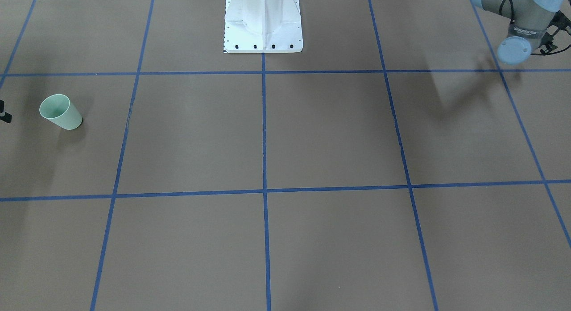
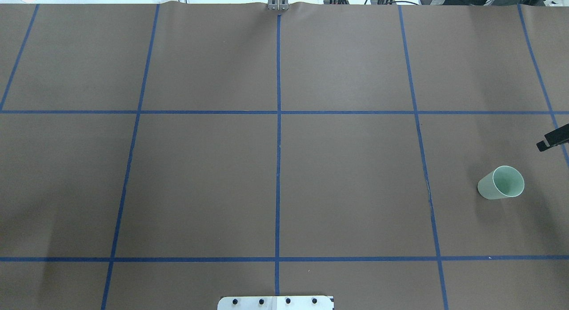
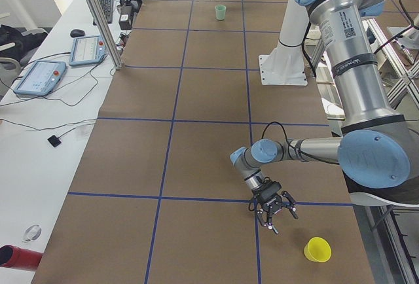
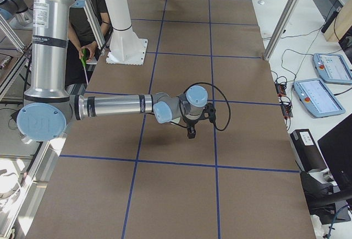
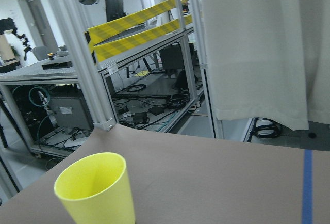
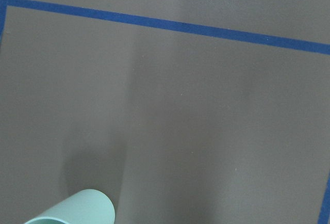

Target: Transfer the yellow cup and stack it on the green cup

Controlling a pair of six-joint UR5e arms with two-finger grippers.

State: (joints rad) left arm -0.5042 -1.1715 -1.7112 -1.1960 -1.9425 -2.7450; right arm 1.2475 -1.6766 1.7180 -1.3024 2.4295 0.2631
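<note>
A brown table (image 2: 200, 181) marked with a grid of blue tape lines (image 2: 278, 167), with 2 robot arms reaching to opposite ends. A white pedestal (image 1: 263, 21) stands at the middle of the robot's edge of the table.

The yellow cup (image 3: 317, 249) stands upright, mouth up, at the end of the table on the robot's left, close to the robot's edge. The left gripper (image 3: 273, 217) hangs low over the table just beside this cup, pointing mostly sideways, apart from the cup and not touching it. The left camera shows this gripper with its fingers spread wide open; nothing is seen in its grasp. The left wrist camera looks across the table surface at the yellow cup, which sits in the lower left of that view with its open mouth showing.

The green cup (image 2: 501, 182) stands upright, mouth up, at the opposite end of the table, on the robot's right, in the middle row of the grid. The 2 cups are well apart. The right gripper (image 4: 191, 133) hangs near the green cup, clear of it. Only a dark sliver of it enters the overhead view, so the gap between its fingers cannot be told. The right wrist camera looks down at bare table, with the green cup's rim at its lower left edge.
</note>
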